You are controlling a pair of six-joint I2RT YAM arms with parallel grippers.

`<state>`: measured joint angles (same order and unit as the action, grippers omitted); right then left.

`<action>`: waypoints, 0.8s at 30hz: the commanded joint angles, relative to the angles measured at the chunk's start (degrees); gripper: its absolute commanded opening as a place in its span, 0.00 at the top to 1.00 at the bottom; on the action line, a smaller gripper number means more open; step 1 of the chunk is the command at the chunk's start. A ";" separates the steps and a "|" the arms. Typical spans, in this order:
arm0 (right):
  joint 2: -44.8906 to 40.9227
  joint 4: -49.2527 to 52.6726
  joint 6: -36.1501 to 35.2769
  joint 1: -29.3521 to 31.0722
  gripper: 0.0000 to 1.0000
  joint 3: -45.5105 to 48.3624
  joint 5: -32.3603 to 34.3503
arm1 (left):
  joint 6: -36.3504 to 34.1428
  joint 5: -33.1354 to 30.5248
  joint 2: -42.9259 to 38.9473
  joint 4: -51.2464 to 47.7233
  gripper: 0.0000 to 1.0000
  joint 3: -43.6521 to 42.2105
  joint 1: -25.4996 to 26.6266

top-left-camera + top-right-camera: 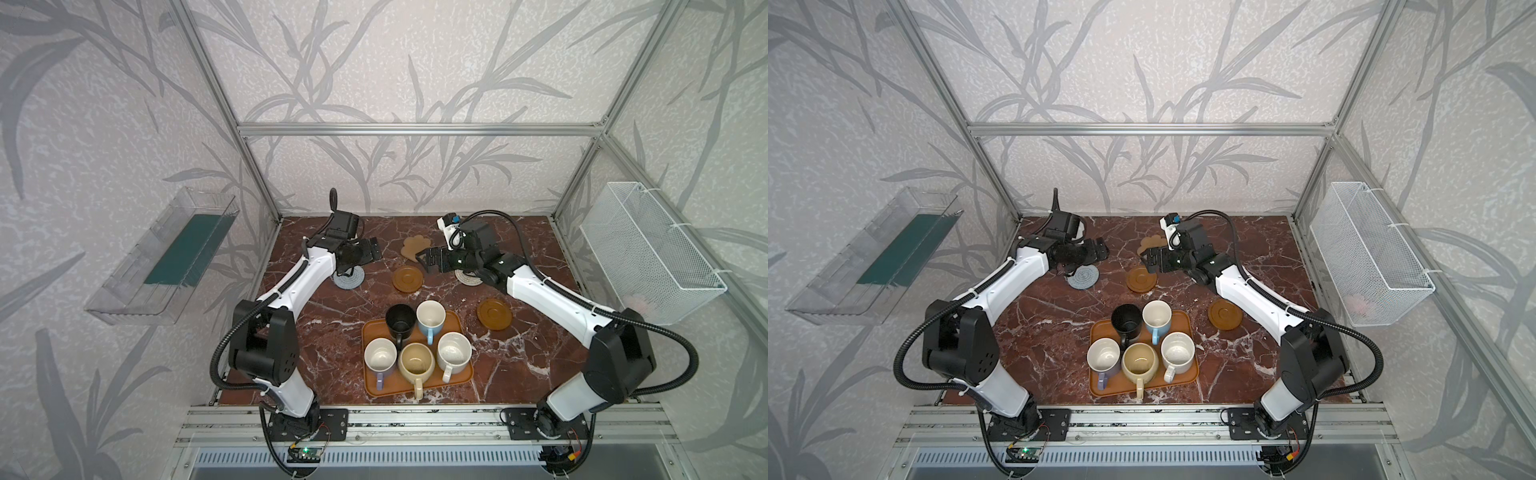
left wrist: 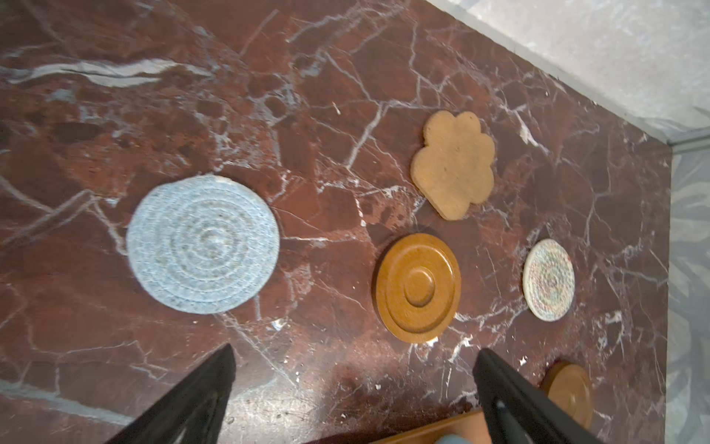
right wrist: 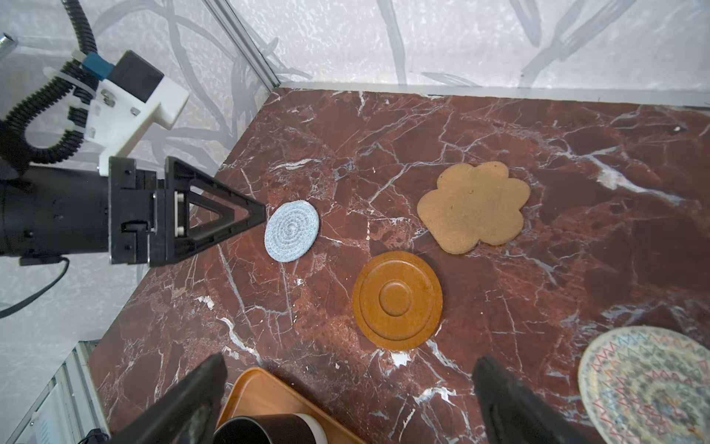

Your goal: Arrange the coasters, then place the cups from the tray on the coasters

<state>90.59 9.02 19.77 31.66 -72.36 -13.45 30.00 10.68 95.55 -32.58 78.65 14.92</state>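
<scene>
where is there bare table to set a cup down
Bare marble left of the tray, up to the grey coaster; also the front right corner, past the right wooden disc. Crowded: the full tray, and the back around the flower coaster.

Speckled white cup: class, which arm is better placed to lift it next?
Right. The speckled white cup sits at the tray's right edge, on the right arm's side; its jaws are open and empty. The left arm would probably reach across other cups.
</scene>
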 commanded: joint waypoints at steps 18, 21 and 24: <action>-1.78 1.98 1.17 -5.27 0.01 3.22 -0.93 | -10.75 -0.22 22.64 -9.53 0.17 17.76 9.24; -1.64 2.06 1.15 -5.90 0.01 3.52 -1.06 | -11.36 -2.82 25.74 -11.81 0.21 21.01 10.09; -1.64 1.58 1.30 -6.47 0.01 4.29 -1.18 | -11.44 -3.99 28.87 -12.52 0.25 23.37 10.31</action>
<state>90.19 10.96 20.40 25.76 -69.01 -13.89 19.90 9.30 122.19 -41.01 99.50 24.73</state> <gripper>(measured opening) 0.991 0.755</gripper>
